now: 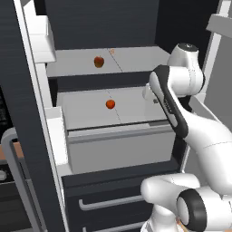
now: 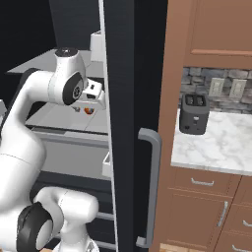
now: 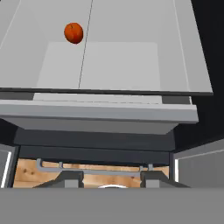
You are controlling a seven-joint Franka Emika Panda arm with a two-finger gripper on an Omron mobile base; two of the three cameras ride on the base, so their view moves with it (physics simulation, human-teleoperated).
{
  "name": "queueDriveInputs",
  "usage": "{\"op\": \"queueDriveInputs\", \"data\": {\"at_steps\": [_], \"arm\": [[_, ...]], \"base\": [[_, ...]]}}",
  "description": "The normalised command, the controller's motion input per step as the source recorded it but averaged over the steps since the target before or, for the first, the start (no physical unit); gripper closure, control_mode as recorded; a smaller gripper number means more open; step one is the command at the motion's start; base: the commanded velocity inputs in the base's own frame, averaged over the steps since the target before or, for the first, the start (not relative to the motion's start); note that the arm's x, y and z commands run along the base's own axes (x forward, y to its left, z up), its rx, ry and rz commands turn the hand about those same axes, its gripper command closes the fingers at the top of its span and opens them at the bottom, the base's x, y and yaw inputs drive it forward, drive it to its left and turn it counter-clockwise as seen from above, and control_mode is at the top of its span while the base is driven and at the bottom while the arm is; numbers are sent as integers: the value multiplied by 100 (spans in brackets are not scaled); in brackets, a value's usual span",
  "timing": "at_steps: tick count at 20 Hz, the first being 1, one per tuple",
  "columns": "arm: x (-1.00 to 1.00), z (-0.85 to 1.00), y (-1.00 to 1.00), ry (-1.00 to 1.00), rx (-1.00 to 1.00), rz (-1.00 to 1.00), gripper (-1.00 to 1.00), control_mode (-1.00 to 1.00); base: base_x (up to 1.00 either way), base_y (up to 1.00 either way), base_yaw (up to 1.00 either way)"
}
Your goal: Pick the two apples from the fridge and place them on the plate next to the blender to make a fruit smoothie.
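Note:
The fridge [image 1: 90, 18] stands open in front of me. A dull red-brown apple [image 1: 99, 61] sits on its upper shelf. A bright red-orange apple [image 1: 110, 104] lies on the lower shelf [image 1: 140, 108], and the hand view shows it far up at the left [image 3: 73, 33]. My gripper [image 3: 111, 180] hangs out in front of that shelf, well short of the fruit, with its finger tips apart and nothing between them; it appears beside the fridge door too [image 2: 83, 106]. The plate and the blender are out of view.
A grey drawer [image 1: 118, 149] sits under the lower shelf, white door bins [image 1: 54, 136] to the left. The dark fridge door [image 2: 123, 123] with its grey handle [image 2: 155, 187] stands right of my arm. Beyond it, a black toaster [image 2: 193, 114] rests on a marble counter [image 2: 221, 142].

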Motion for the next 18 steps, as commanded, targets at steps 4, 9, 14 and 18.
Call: {"op": "queueDriveInputs", "data": {"at_steps": [4,9,14,18], "arm": [[-3,-12,35,-18,-4,-3,-100,-100],[36,-74,93,-17,-4,-3,-100,-100],[28,-57,28,3,-11,6,-100,-100],[78,-16,35,2,-2,0,-100,-100]], "base": [[0,0,0],[0,0,0],[0,0,0],[0,0,0]]}}
